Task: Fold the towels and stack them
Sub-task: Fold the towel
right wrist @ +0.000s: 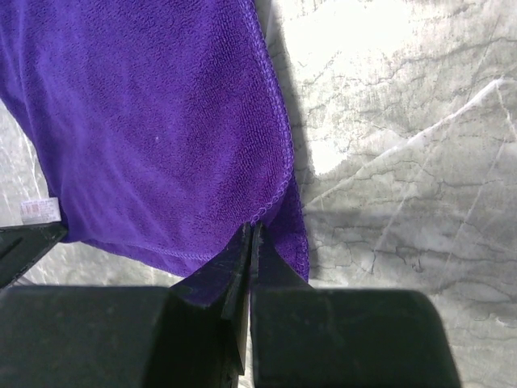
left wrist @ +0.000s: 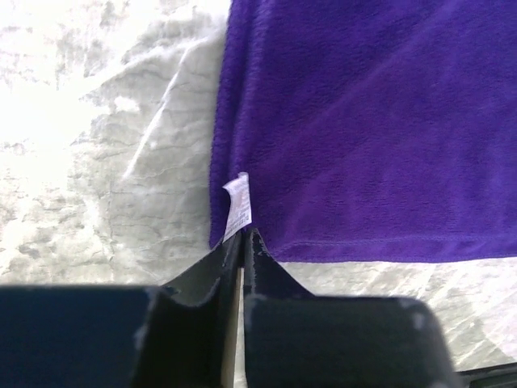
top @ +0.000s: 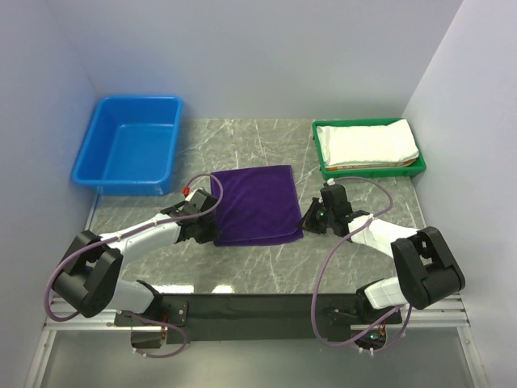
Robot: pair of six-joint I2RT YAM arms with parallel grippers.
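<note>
- You have a gray stone table (top: 266,271) under everything.
- Your blue tub (top: 133,149) sits far off at 10 o'clock on the table.
- Your purple towel (top: 254,204) lies flat in the middle, folded over once.
- The green tray (top: 371,172) sits at 2 o'clock.
- The white towel (top: 371,141) lies folded in the tray, with a thin orange towel (top: 363,166) edge peeking out under it.
- Your left gripper (left wrist: 246,242) is at the purple towel's 7 o'clock corner, fingers pressed together and pinching that corner.
- Your right gripper (right wrist: 252,238) is at the 5 o'clock corner, squeezed tight on the towel's edge.
- A little white tag (left wrist: 237,206) sticks out just past the left fingers.
</note>
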